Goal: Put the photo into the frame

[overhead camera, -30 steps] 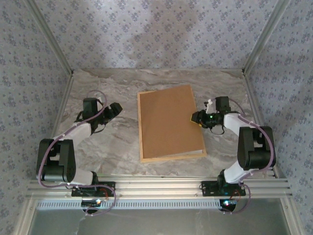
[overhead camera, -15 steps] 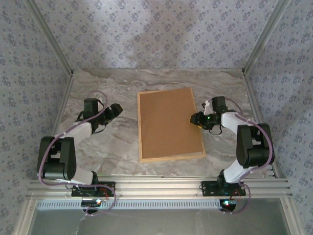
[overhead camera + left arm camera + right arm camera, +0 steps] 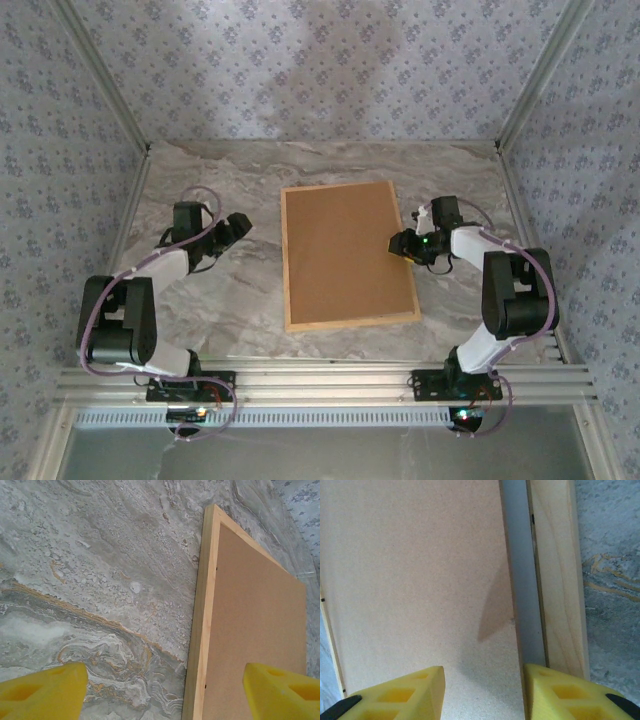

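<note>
Centrally, frame (image 3: pixel 200 620) holding backing board (image 3: pixel 345 250), left hand (image 3: pixel 237 227) released, right hand (image 3: pixel 482 680) released over board.

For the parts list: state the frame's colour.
The frame is light tan wood; left wrist view.

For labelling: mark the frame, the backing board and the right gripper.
frame (image 3: pixel 199 630), left wrist view, wooden rail.
backing board (image 3: pixel 345 250), top view, middle of brown face.
right gripper (image 3: pixel 397 243), top view, between fingertips.
</note>
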